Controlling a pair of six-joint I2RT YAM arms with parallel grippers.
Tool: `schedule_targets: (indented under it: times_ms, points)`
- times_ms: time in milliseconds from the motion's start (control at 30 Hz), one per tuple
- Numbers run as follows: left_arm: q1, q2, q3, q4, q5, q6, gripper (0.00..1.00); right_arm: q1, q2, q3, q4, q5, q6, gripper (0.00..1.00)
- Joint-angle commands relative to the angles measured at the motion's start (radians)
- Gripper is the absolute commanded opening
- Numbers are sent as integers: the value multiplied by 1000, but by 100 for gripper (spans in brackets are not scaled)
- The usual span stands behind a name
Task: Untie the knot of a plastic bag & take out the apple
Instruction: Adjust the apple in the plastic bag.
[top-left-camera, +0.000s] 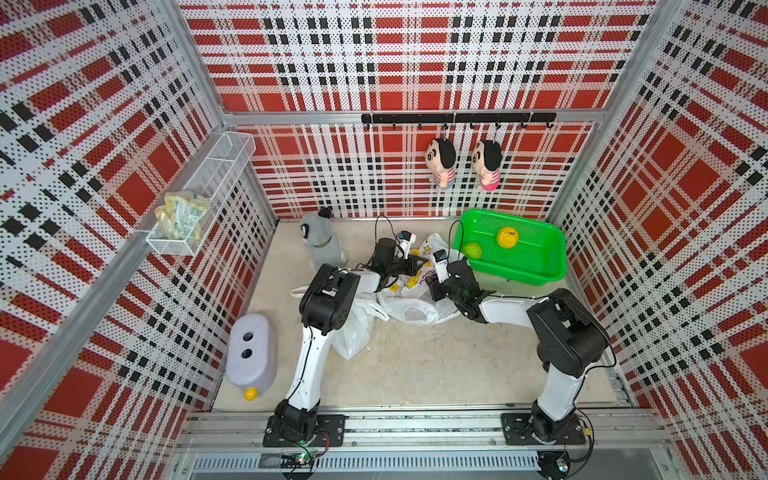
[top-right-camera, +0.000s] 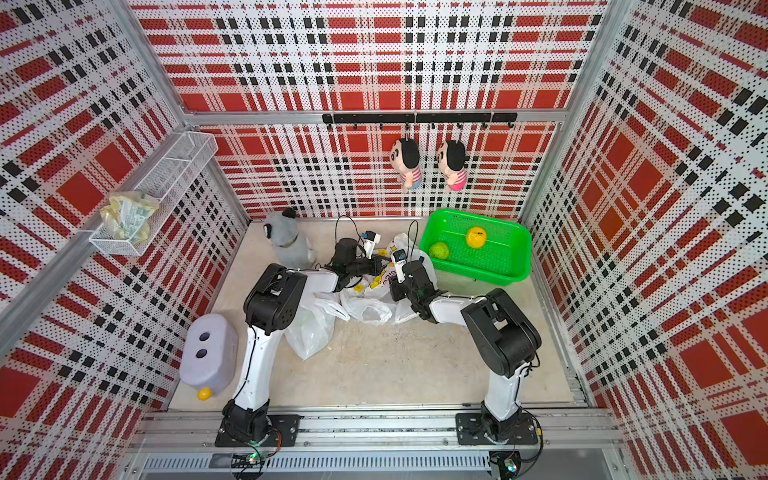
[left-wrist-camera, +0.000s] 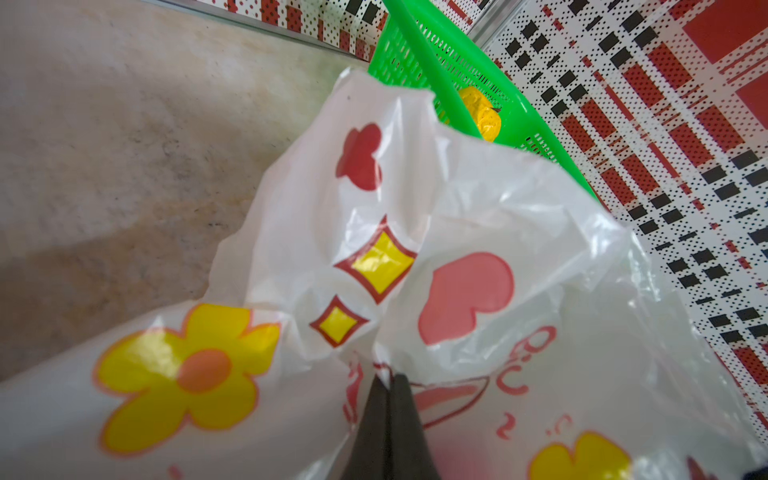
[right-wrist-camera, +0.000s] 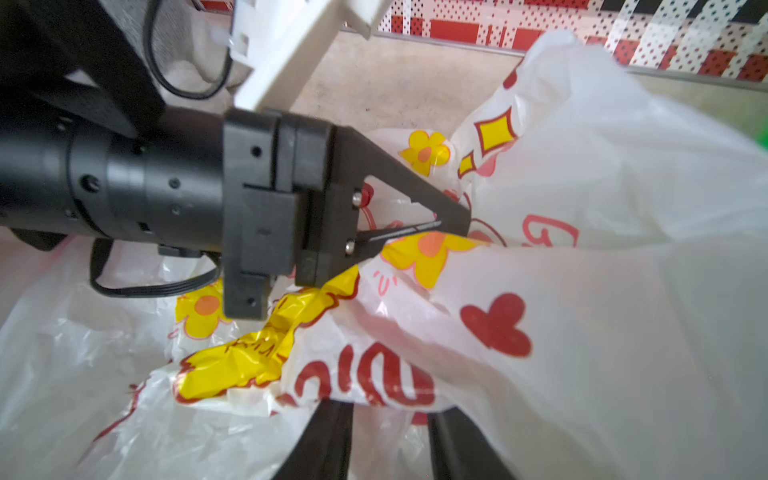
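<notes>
The white plastic bag (top-left-camera: 428, 249) (top-right-camera: 398, 246), printed with yellow flowers and red hearts, lies crumpled at mid-table next to the green basket. My left gripper (left-wrist-camera: 389, 376) (top-left-camera: 415, 262) is shut on a pinched fold of the film near the bag's top. From the side, the right wrist view shows its fingers (right-wrist-camera: 415, 195) closed to a point on the bag (right-wrist-camera: 582, 291). My right gripper (right-wrist-camera: 386, 409) (top-left-camera: 430, 284) has its jaws apart. Loose film lies between them, and a printed fold covers its tips. The apple is hidden, and I cannot make out a knot.
The green basket (top-left-camera: 557, 249) at the back right holds a yellow fruit (top-left-camera: 507, 237) and a green one (top-left-camera: 472, 250). A plain white bag lies crumpled near the arms. A grey plush (top-left-camera: 320, 241) sits at the back left. A grey two-holed box (top-left-camera: 251, 357) stands front left.
</notes>
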Motion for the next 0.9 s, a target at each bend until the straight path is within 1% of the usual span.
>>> schedule_targets:
  times_ms: [0,100,200,367,433,500,533,633,700,867]
  points:
    - [-2,27,25,-11,26,13,0,1,-12,17,55,-12,-28,36]
    - [-3,31,30,-12,36,12,0,2,13,11,43,-38,-35,43]
    - [-4,35,37,-16,41,11,0,-4,40,29,9,-52,-43,56]
    - [-8,39,49,-27,49,12,0,-31,95,93,-48,-169,-46,71]
    - [-9,39,54,-31,55,13,0,-42,118,116,-55,-183,-33,77]
    - [-11,45,64,-42,62,18,0,-45,143,155,-95,-182,-44,94]
    - [-13,48,70,-51,65,21,0,-45,153,174,-118,-167,-43,100]
    - [-15,54,83,-72,68,33,0,-42,173,218,-182,-90,-37,100]
    - [-15,57,89,-81,69,36,0,-43,168,217,-186,-25,-16,100]
    - [-15,64,103,-91,78,39,0,-47,167,227,-187,81,11,100]
